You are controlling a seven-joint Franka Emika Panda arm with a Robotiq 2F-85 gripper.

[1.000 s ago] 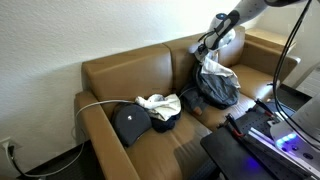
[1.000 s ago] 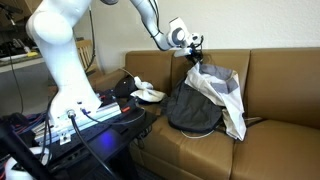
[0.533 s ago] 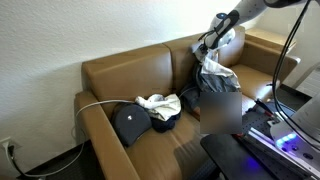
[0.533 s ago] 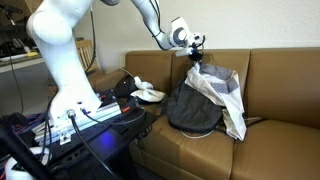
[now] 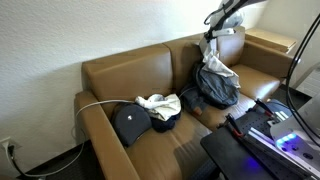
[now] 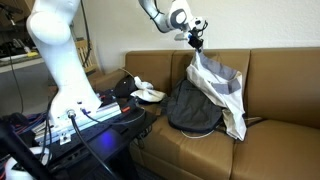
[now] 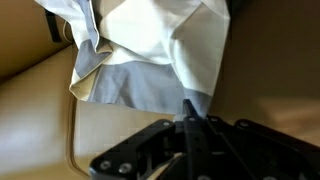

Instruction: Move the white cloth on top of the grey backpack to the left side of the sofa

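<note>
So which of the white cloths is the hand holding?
The white cloth hanging over the grey backpack, pinched at its top by the hand; the other cloth lies crumpled, untouched.

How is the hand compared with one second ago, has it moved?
Yes. The hand rose, now above the top edge of the sofa backrest, pulling the white cloth up with it.

A black cap (image 5: 129, 123) lies touching a crumpled pale garment (image 5: 160, 103). A white cable (image 5: 100, 101) arcs just beside them. A wall socket (image 5: 10, 150) sits low down, well apart.
</note>
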